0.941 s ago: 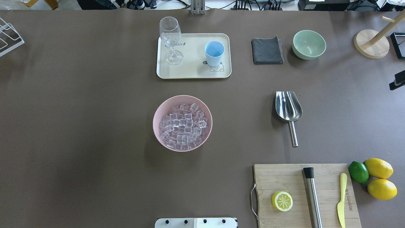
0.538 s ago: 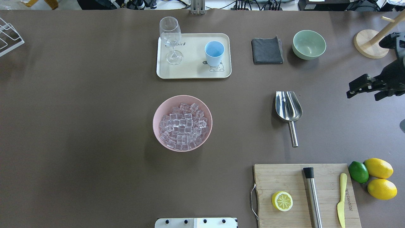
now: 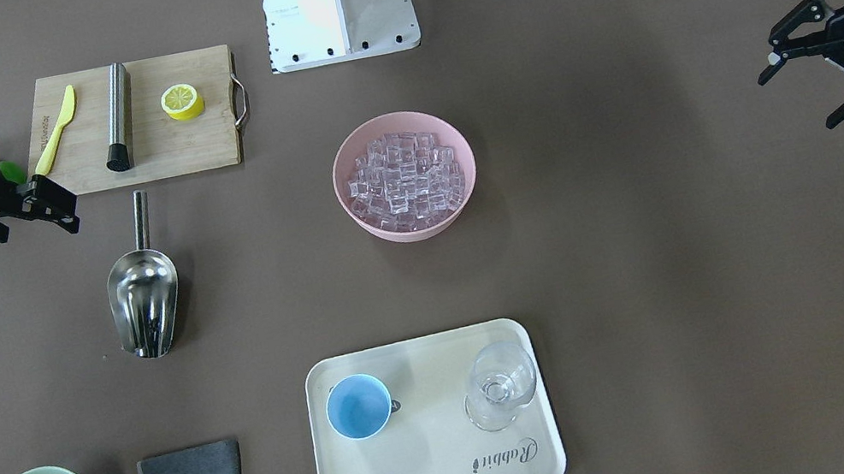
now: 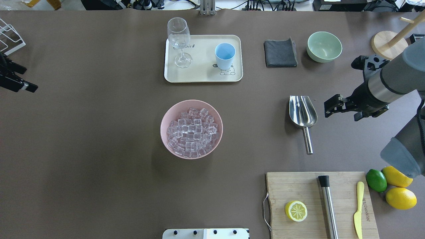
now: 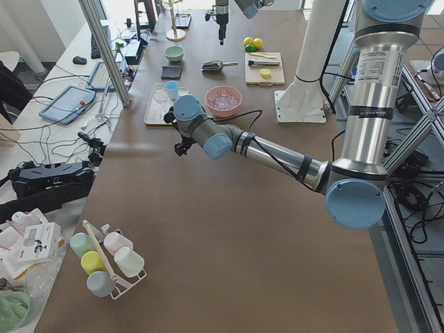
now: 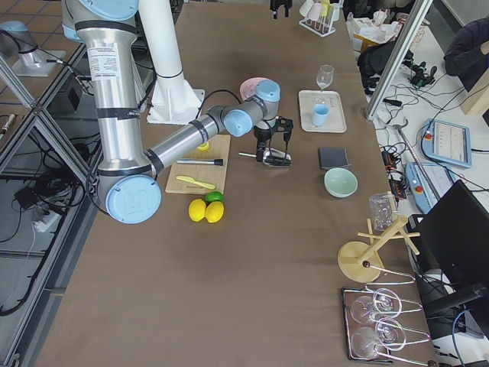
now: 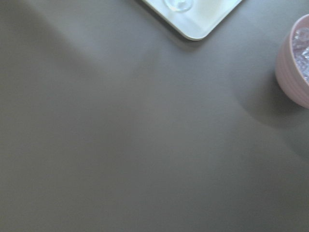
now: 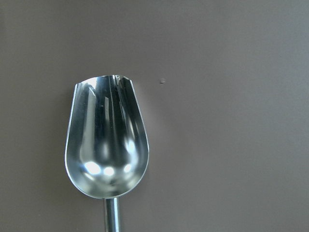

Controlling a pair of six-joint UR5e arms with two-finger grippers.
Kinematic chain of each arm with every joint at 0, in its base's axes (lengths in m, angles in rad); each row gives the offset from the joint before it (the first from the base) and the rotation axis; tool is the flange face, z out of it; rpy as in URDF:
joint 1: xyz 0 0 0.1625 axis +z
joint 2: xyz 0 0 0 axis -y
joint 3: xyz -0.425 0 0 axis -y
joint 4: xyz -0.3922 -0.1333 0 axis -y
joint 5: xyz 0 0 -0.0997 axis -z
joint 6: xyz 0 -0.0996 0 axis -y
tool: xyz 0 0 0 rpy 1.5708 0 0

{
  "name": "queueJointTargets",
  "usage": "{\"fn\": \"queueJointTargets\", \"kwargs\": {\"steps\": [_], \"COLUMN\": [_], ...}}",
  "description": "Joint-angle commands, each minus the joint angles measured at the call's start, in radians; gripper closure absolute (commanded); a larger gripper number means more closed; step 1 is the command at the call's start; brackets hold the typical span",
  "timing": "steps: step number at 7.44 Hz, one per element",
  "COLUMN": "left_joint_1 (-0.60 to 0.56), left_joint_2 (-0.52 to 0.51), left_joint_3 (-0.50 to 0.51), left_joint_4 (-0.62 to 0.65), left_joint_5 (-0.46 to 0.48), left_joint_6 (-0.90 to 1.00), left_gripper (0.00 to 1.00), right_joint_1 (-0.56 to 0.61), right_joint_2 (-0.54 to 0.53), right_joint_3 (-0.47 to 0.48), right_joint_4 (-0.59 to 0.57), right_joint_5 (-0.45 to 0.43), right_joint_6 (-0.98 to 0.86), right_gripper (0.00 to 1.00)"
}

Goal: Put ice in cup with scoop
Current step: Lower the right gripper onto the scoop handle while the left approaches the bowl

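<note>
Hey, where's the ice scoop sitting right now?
In the overhead view the scoop lies on the right side, to the right of the pink bowl of ice, with its handle pointing toward the cutting board.

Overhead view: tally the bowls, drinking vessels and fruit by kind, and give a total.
Bowls: 2, the pink bowl and the green bowl
Blue cup: 1
Stemmed glass: 1
Whole lemons: 2
Lime: 1
Lemon half: 1
Total: 8
</note>
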Motion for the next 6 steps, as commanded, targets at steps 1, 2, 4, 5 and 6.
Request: {"fn": "queueJointTargets", "kwargs": {"steps": [1, 2, 4, 5, 6], "left_joint_1": [0.201, 0.272, 0.319, 0.340, 0.388], "left_joint_2": [-0.050, -0.059, -0.067, -0.087, -0.105], "left_joint_3": [0.004, 0.000, 0.015, 0.041, 0.061], "left_joint_4": [-0.230, -0.297, -0.371, -0.397, -0.441], "left_joint_5": [0.130, 0.233, 0.256, 0.256, 0.274], "left_joint_6": [0.015, 0.040, 0.214, 0.282, 0.285], "left_gripper": [0.02, 0.02, 0.02, 0.02, 0.02], "right_joint_1": [-0.164, -0.208, -0.229, -0.238, -0.252], "right_joint_2": [0.001, -0.002, 0.003, 0.004, 0.004], "right_joint_3": [-0.006, -0.010, -0.030, -0.047, -0.055], "right_joint_4": [0.053, 0.064, 0.095, 0.115, 0.124], "right_joint_5": [-0.126, -0.161, -0.203, -0.229, -0.254], "right_joint_6": [0.141, 0.158, 0.158, 0.159, 0.159], "right_gripper": [0.01, 0.01, 0.07, 0.11, 0.11]}}
